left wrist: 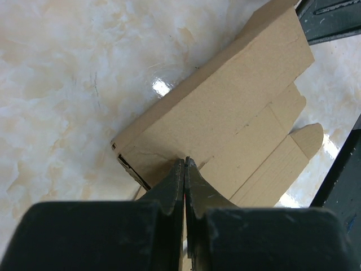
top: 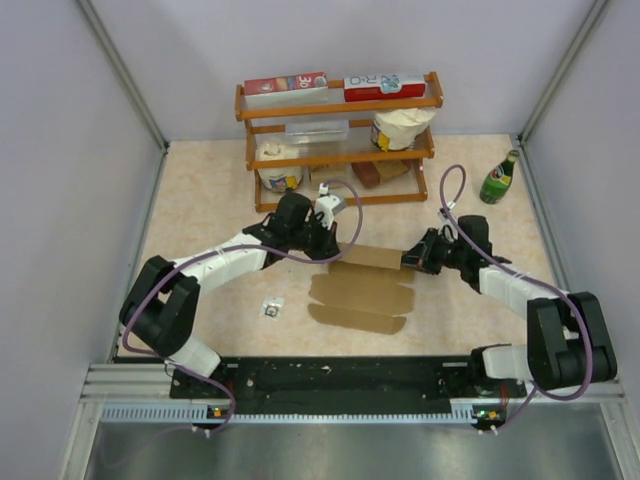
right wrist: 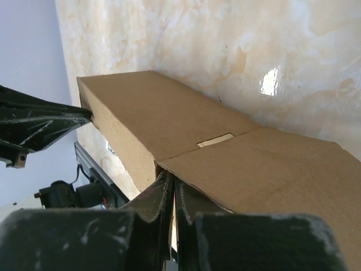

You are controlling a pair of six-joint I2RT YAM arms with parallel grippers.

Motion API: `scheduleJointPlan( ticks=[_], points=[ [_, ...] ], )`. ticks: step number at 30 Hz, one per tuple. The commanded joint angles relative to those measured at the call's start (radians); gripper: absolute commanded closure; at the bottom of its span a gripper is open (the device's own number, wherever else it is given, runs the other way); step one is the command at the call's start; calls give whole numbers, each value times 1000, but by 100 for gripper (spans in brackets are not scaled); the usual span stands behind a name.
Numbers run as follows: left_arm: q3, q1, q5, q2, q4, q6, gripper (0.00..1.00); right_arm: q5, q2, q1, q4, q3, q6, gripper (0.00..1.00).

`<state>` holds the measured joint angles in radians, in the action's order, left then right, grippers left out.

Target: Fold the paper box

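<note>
Flaps nearest the bottom of the overhead frame are lying flat on the table (top: 200, 210), a little right of a small grey bit of hardware (top: 272, 307) (can't tell what it is). Those flaps are the near half of the paper box (top: 362, 292), which sits dead centre of the frame. Its far long side is stood up as a wall, and that's where you've got both claws. The left gripper (left wrist: 185, 165) is clamped right down with what looks like a thin edge of cardboard between the fingers at the wall's left end. The right gripper (right wrist: 171, 183) is pinched tight the same way at the right end.

My worry is that you're holding one thin sheet from two ends. If the arms pull apart, or one lifts ahead of the other, the panel could twist, tear at a crease or pop out of a pinch. Push the wall over unevenly and it'll likely bend off the score line. The loose flaps may also skate on that glossy top.

Further up the frame, the wooden shelf (top: 330, 158) stands just behind your left arm, so a big swing could clip it. The green bottle (top: 498, 178), upper right, is well clear.
</note>
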<state>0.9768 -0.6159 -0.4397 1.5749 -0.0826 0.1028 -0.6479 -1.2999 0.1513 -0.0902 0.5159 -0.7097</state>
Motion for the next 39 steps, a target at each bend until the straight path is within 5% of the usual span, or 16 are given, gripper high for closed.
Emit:
scheduleJointPlan(
  ticks=[1,7,17,31,39],
  points=[
    [-29,-2,-1,-47,-2,6,100,-85,-33,-27,-103,30,1,100],
    [-49,-2,7,-72,-3,14,100,-32,-82,-29,56,142,136,96],
    [-44,-2,7,-64,-2,14,100,319,-27,-29,360,208,337,85],
    [-41,-1,1,-58,-3,12,100,458,-142,-29,288,216,343,83],
    [-38,-4,-4,-52,-3,15,100,447,-202,-24,196,202,323,100]
  ],
)
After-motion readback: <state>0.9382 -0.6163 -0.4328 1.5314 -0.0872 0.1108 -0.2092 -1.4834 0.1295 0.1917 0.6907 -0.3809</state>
